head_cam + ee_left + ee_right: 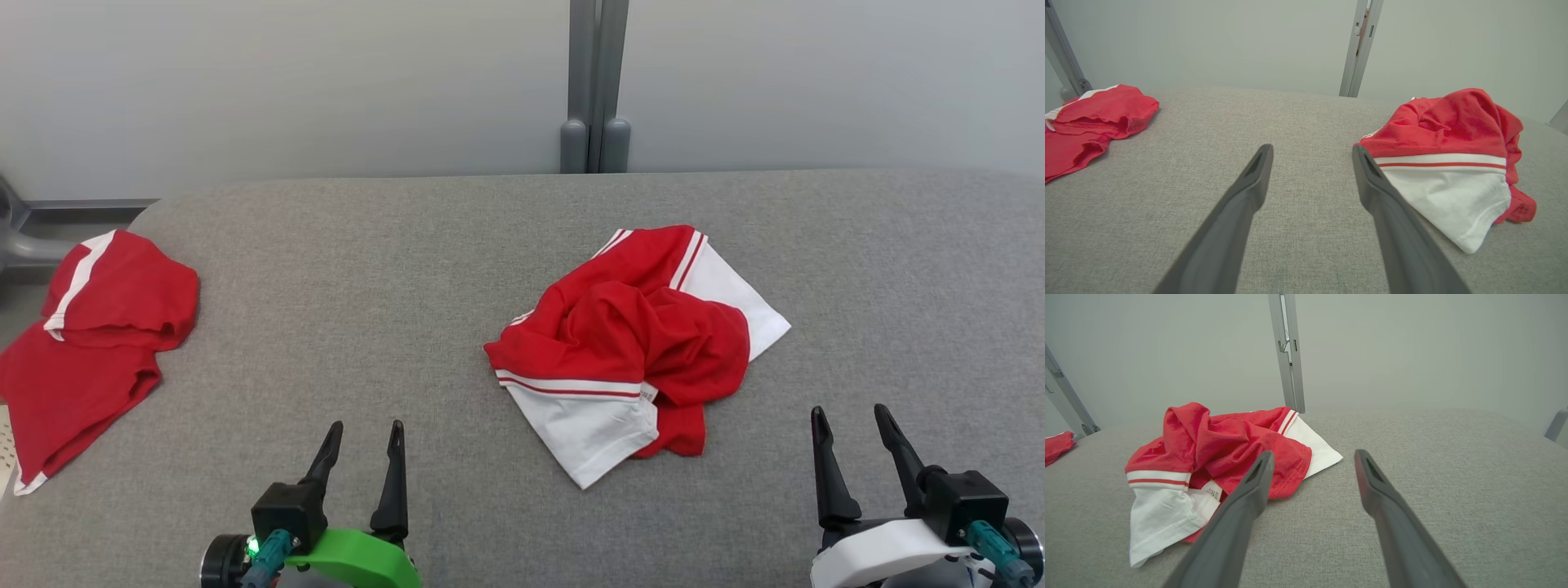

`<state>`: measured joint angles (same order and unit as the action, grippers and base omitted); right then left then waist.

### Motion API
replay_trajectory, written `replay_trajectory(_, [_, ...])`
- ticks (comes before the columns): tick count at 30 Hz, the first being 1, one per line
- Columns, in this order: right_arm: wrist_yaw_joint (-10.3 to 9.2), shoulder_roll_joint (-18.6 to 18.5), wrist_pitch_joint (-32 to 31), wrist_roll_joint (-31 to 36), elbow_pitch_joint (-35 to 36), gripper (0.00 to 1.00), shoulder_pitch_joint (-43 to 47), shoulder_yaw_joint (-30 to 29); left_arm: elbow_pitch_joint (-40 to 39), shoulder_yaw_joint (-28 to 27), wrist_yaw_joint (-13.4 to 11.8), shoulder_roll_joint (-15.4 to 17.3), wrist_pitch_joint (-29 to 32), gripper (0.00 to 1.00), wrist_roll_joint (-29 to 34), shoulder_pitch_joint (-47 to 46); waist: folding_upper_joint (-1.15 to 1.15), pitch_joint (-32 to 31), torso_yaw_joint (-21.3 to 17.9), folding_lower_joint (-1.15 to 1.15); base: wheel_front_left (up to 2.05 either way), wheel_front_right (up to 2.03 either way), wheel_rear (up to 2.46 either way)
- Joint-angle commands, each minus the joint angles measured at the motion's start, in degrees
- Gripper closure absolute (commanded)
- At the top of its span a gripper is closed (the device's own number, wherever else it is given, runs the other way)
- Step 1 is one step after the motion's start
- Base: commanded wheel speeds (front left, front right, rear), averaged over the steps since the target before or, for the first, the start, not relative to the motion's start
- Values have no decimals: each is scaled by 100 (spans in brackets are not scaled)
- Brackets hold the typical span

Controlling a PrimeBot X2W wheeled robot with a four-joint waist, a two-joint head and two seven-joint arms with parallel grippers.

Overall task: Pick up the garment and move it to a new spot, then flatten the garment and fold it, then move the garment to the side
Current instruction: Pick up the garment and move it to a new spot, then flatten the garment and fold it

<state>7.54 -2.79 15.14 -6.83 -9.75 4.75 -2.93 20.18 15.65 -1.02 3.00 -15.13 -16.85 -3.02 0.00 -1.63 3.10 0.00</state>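
The work surface is a broad table covered in grey woven cloth with rounded far corners. Behind it stands a plain pale wall, split at the far middle by a grey metal post. The crumpled red-and-white garment lies right of centre, a white panel with red stripes spread toward the near side and another toward the far right. A second red garment lies well apart at the left edge of the table. The left gripper hovers at the near left with its two dark fingers spread wide and nothing between them. The right gripper hovers at the near right, equally wide and empty, just short of the garment's near right side. The head view gives the whole layout, with a green mount behind the left fingers and a white one behind the right. The left wrist view, low over the cloth, shows the garment's near white panel just beside its right finger. The right wrist view brings out a small printed label tucked at the white panel's edge.
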Motion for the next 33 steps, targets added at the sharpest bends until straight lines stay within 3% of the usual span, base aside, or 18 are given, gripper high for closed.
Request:
replay_trajectory(1, [-10,-18,2,-21,2,0,-27,9,-41,-28,32,3,-2,0,58,73,0,10,-18,0,0,0,0])
replay_trajectory(21, [-10,-18,2,39,25,0,-114,35,7,80,2,-9,-2,0,72,-20,0,102,-108,0,0,0,0])
replay_trajectory(28, [-10,-18,2,40,29,0,-195,129,381,1023,344,-6,-2,0,39,-298,0,294,-358,0,0,0,0])
replay_trajectory(33, [-10,-19,2,48,53,0,-361,243,967,1834,409,1,-1,0,-179,-798,0,618,-766,0,0,0,0])
